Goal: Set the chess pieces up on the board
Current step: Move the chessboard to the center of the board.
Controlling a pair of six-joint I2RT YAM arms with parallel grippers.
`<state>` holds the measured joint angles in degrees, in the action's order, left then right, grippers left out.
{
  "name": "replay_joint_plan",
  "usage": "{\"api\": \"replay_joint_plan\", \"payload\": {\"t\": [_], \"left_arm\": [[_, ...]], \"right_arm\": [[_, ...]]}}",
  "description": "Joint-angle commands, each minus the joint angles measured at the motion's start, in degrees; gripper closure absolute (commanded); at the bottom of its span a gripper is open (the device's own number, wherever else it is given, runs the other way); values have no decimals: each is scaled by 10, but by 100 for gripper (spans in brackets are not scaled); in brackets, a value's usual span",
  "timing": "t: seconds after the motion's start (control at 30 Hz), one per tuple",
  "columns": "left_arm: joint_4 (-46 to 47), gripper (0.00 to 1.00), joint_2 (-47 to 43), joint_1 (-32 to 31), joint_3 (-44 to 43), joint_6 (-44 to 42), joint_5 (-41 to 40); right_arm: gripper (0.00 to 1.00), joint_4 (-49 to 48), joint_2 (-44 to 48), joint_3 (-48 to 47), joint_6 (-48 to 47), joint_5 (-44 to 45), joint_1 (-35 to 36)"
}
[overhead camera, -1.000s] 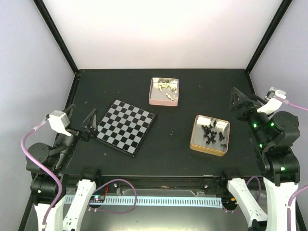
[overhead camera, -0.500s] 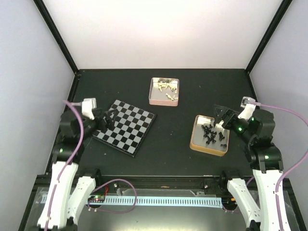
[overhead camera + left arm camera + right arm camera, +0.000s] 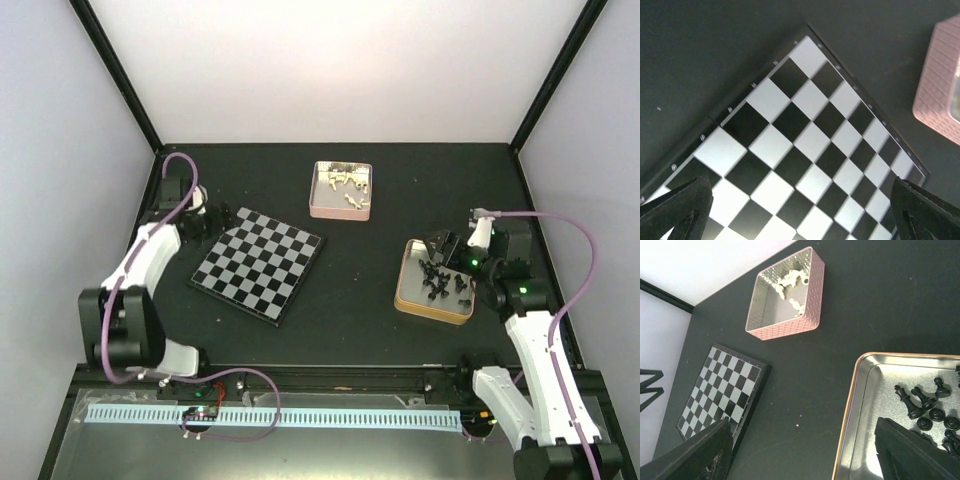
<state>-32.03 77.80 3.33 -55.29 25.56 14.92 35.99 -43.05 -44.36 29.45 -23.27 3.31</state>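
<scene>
The board (image 3: 258, 265) lies tilted at left centre with no pieces on it; it fills the left wrist view (image 3: 805, 145) and shows in the right wrist view (image 3: 720, 390). The cream pieces (image 3: 342, 182) lie in a pink tin (image 3: 341, 207). The black pieces (image 3: 440, 280) lie in an orange-rimmed tin (image 3: 408, 285). My left gripper (image 3: 222, 215) is open and empty, above the board's far left corner (image 3: 800, 220). My right gripper (image 3: 440, 245) is open and empty, over the far edge of the orange-rimmed tin (image 3: 802, 455).
The pink tin (image 3: 785, 325) stands at the back centre; its corner shows in the left wrist view (image 3: 940, 100). The orange-rimmed tin (image 3: 865, 405) stands right of the board. Black frame posts and pale walls bound the dark table (image 3: 360, 300).
My left arm has swung away from me to the board's far left corner. My right arm has moved left and come over the tin of black pieces. Both grippers stay open.
</scene>
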Motion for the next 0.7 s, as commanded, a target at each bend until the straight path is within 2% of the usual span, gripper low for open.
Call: {"api": "replay_joint_plan", "payload": {"t": [0.0,0.1,0.3,0.67], "left_arm": [[-31,1,99,26,-68,6,-5],[-27,2,160,38,-90,4,2],[-17,15,228,58,-101,3,12],[-16,16,280,62,-115,-8,-3]], "right_arm": [[23,-25,-31,0,-22,-8,-4],[26,-29,-47,-2,-21,-6,-4],[30,-33,-56,0,-15,2,-4],[32,-42,-59,13,-1,-2,-5]]}}
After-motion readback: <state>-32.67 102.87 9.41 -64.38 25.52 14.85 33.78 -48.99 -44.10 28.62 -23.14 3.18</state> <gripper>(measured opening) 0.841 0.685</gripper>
